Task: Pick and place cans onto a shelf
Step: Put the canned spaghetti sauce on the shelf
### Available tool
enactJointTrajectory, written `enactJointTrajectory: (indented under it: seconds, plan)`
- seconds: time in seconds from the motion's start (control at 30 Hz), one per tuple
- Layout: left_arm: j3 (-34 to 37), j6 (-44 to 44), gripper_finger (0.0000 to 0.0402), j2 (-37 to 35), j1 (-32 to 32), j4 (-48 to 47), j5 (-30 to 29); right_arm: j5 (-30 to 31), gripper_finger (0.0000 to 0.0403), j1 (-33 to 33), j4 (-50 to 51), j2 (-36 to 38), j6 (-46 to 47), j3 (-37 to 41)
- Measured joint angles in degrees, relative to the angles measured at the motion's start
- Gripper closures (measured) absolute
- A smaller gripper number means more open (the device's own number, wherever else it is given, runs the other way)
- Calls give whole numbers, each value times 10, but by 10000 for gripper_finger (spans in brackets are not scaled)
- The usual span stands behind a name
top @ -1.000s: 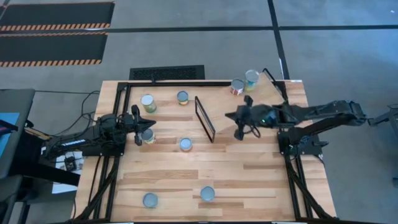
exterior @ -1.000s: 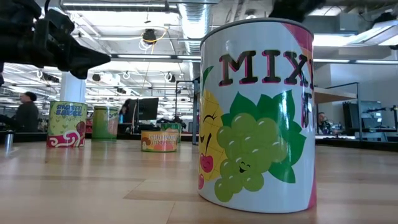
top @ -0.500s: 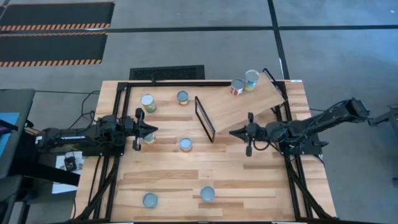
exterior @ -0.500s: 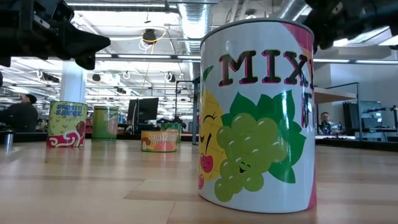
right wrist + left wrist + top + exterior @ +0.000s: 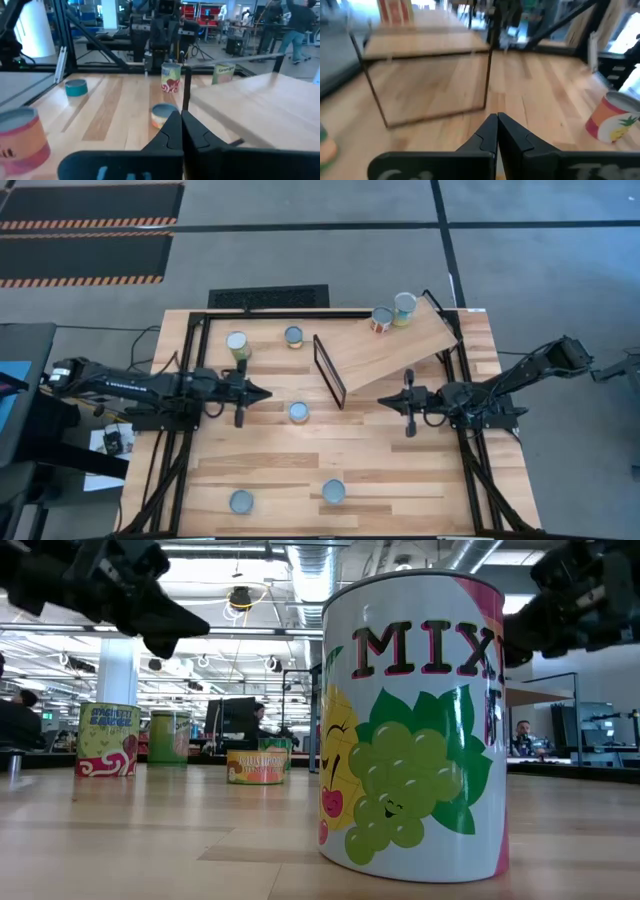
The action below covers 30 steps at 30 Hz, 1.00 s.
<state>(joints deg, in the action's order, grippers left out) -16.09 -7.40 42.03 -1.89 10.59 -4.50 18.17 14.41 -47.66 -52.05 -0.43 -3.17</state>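
The shelf is a light wood board (image 5: 390, 348) with a black frame (image 5: 329, 370) at its left end. Two cans (image 5: 382, 319) (image 5: 404, 306) stand on its far end. Other cans stand on the tabletop: two at the far left (image 5: 236, 342) (image 5: 293, 335), one in the middle (image 5: 299, 412), two near the front (image 5: 333, 491) (image 5: 241, 501). A red-swirl can (image 5: 170, 80) stands under my left arm. My left gripper (image 5: 264, 392) is shut and empty above the table, left of the frame. My right gripper (image 5: 383, 399) is shut and empty, just near of the board.
Black metal rails (image 5: 470, 450) run along the table's left, right and far sides. The big fruit-label can (image 5: 415, 725) fills the low view. People stand in the room behind the table. Bare tabletop lies between the two grippers, around the middle can.
My left gripper has gone toward the table's right edge, from beside the red-swirl can to past it, and its arm now covers that can from above. My right gripper has come off the shelf board toward the near edge and drawn back a little to the right.
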Motion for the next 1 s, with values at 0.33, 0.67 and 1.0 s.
enactJointTrajectory:
  seconds: [0.33, 0.67, 1.0]
  plan:
    - [-236, -176, 399, 116, -34, -412, -97, -2, 398, 24, -39, 0, -4, 27]
    - [-375, -375, 334, 241, -64, -778, -71, -3, 396, 24, -27, 0, 0, 28]
    - [-357, -389, 294, 310, -112, -775, -133, -6, 395, 25, -26, 0, -14, 28]
